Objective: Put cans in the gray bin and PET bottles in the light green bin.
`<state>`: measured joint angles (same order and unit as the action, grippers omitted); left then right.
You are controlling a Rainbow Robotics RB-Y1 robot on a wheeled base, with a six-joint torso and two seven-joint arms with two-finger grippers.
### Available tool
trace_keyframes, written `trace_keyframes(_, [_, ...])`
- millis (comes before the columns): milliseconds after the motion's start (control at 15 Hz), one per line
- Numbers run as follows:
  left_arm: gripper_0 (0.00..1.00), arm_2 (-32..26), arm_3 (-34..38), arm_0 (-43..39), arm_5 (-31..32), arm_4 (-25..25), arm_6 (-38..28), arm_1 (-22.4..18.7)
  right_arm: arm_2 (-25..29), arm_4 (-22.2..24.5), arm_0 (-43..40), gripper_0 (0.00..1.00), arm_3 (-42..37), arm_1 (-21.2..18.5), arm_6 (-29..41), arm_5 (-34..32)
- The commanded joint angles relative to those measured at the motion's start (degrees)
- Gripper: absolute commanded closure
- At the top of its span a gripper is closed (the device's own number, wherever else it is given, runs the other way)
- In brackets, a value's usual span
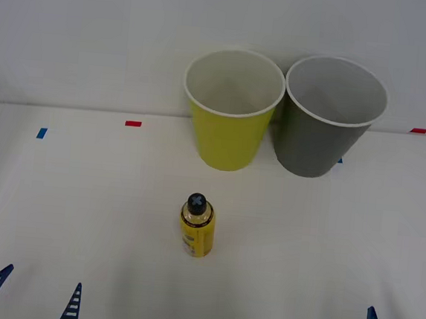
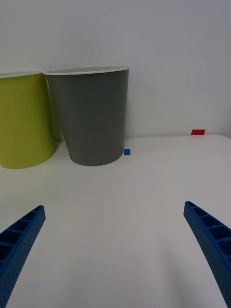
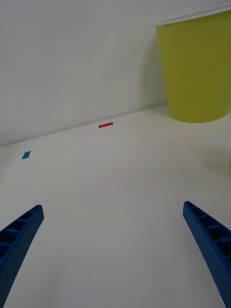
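Though small, the PET bottle (image 1: 197, 226) standing mid-counter (image 1: 83, 193), at 6 o'clock from the light green bin (image 1: 231, 109), looks light, stiff and slick; grip its labelled body. At 7 o'clock the left pincer (image 1: 29, 296) gapes empty; at 5 o'clock the right pincer (image 2: 115, 250) likewise.

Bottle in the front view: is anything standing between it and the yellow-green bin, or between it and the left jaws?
Nothing visible does. The bottle stands upright on bare table, with open surface up to the yellow-green bin behind it. The left gripper sits low at the near edge, open, with only tabletop between. The gray bin stands off to the right.
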<state>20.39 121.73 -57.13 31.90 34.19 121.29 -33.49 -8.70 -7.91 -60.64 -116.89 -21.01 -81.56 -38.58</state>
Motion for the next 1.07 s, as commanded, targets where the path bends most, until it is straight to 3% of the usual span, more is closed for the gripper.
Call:
trace_keyframes(67, [0.0, 0.0, 0.0, 0.0, 0.0, 0.0, 0.0, 0.0, 0.0, 0.0, 0.0, 0.0, 0.0, 0.0, 0.0, 0.0])
trace_keyframes(1067, [0.0, 0.0, 0.0, 0.0, 0.0, 0.0, 0.0, 0.0, 0.0, 0.0, 0.0, 0.0, 0.0, 0.0, 0.0, 0.0])
